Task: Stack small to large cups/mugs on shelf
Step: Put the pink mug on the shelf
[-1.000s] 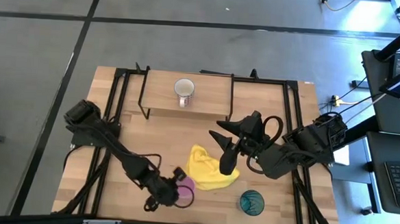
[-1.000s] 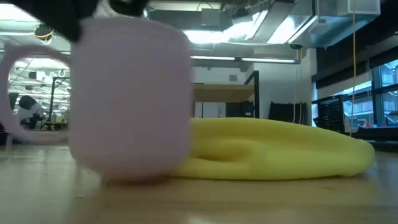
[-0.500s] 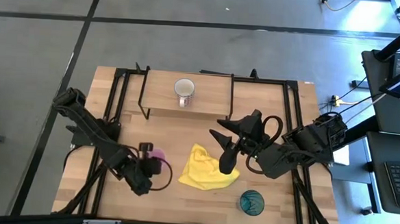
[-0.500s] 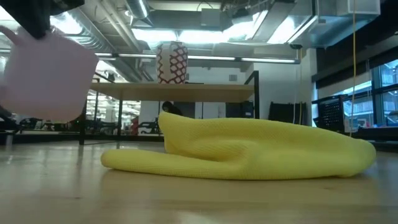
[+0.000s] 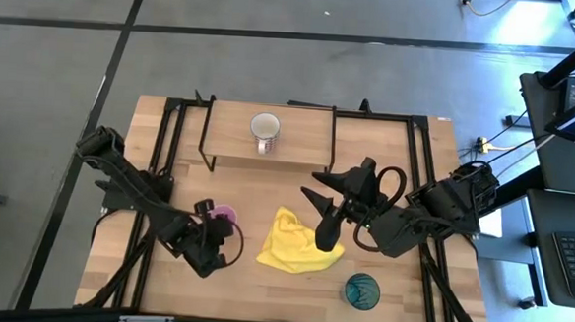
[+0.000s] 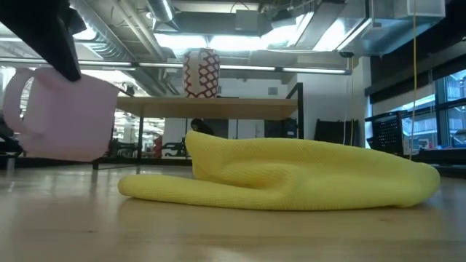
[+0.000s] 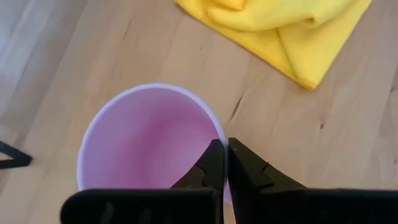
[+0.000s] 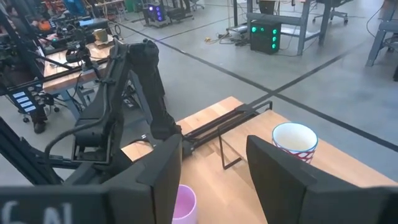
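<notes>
My left gripper (image 5: 217, 224) is shut on the small pink mug (image 5: 225, 213) at the table's left middle, left of the yellow cloth (image 5: 298, 242). In the low view the pink mug (image 6: 64, 113) hangs a little above the tabletop. The white patterned mug (image 5: 263, 130) stands upright on the shelf (image 5: 304, 132) at the far side. The teal tumbler (image 5: 362, 290) stands on the table near the front right. My right gripper (image 5: 321, 217) is open and empty above the cloth's right part. My left gripper pinches the pink mug's rim wall (image 7: 219, 135), one finger inside the mug and one outside. The fingers come from above, slanting down. The mug hangs clear of the table, slightly tilted, mouth up, its handle (image 6: 16, 94) on the side away from the cloth.
The shelf's black legs (image 5: 208, 142) stand on the far half of the table. The cloth lies bunched in the table's middle (image 6: 291, 175). Bare wood shows between the cloth and the shelf and left of the pink mug.
My left gripper has carried the pink mug from near the table's front edge up and toward the left and far side. The mug has gone from low at the front edge to hanging clear of the table. The cloth, the other mugs and my right arm have stayed.
</notes>
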You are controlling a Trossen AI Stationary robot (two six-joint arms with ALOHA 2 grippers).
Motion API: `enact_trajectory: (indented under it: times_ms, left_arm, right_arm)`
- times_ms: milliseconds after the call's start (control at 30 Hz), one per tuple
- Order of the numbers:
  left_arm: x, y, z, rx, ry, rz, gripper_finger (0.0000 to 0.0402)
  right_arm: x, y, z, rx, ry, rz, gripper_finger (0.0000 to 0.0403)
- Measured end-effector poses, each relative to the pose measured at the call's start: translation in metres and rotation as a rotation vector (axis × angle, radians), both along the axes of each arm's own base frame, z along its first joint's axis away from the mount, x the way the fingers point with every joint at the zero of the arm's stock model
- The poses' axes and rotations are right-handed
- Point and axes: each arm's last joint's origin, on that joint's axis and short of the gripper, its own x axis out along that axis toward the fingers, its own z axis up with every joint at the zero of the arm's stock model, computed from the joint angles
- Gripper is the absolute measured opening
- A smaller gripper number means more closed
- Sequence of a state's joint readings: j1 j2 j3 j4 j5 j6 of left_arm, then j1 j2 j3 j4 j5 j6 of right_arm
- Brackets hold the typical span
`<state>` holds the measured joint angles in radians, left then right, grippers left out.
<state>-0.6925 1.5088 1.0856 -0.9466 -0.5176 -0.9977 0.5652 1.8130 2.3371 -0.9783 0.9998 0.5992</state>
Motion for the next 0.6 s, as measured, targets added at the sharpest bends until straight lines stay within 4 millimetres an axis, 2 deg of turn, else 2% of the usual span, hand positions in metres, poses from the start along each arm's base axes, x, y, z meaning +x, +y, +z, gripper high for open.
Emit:
enact_trajectory:
  times_ms: [167,300,433,600]
  left_arm:
    - [0.001,-0.003,0.005,-0.013,-0.001,-0.018,0.0002]
    - [0.005,-0.006,0.023,-0.016,-0.005,-0.071,0.0002]
    - [0.010,0.003,0.063,0.038,0.035,-0.115,0.0002]
    - [0.011,0.034,0.123,0.172,0.051,-0.074,0.0001]
  right_arm:
    - [0.000,0.000,0.000,-0.007,0.008,0.007,0.0182]
    - [0.000,0.000,-0.001,-0.013,0.019,0.007,0.0182]
    - [-0.001,0.000,-0.002,-0.015,0.023,0.008,0.0182]
    - [-0.001,0.000,-0.002,-0.015,0.023,0.008,0.0182]
